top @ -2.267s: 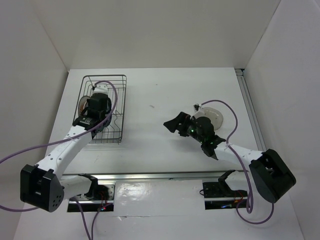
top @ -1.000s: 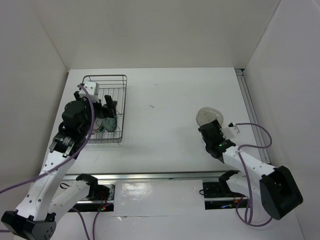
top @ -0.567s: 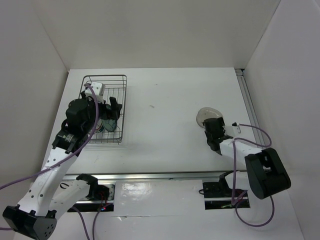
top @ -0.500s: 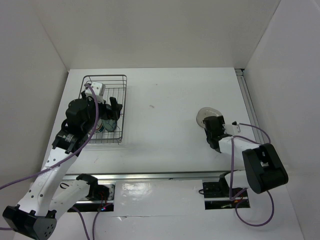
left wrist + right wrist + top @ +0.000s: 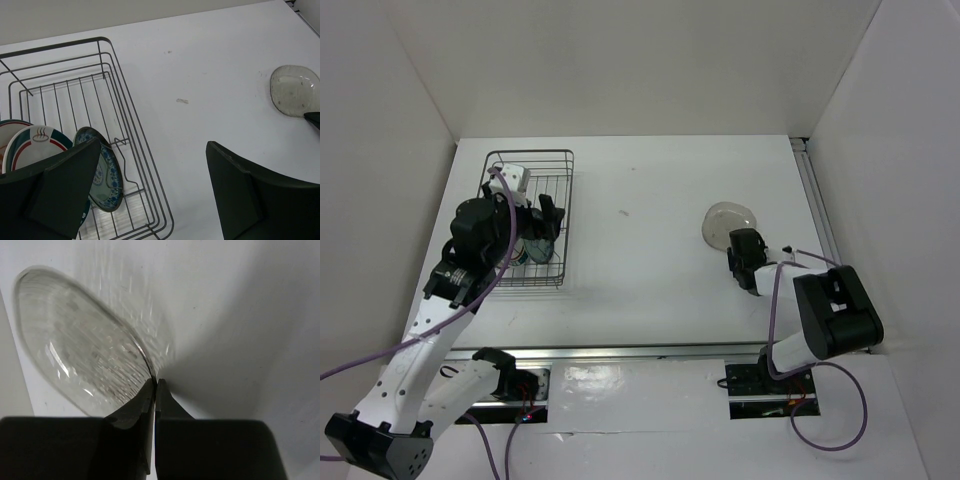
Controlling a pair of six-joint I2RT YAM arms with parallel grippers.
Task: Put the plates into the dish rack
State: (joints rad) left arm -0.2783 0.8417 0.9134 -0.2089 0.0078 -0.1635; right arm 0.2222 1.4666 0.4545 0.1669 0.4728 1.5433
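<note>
Two grippers: right gripper (image 5: 154, 385) and left gripper (image 5: 154, 146).
Right gripper state: jaws pinched together on the rim of the clear glass plate (image 5: 85, 350), fingertips meeting at its near edge.
Left gripper state: jaws spread wide, nothing between them.
Left gripper position: raised over the near part of the dish rack (image 5: 115, 85), touching no plate.
Clear glass plate: tilted in the right wrist view, held at one edge; on the right side of the table (image 5: 640, 250), well apart from the rack.
Teal patterned plate (image 5: 102, 172): on edge in the near end of the rack, leaning between the wires.
White plate (image 5: 35, 142): red and teal rings, on edge just beside the teal one, on its outer side.
Further plate edge: sliver only at the left border of the left wrist view; pattern not discernible.
Dish rack: dark wire, on the left side of the table, far end unoccupied.
</note>
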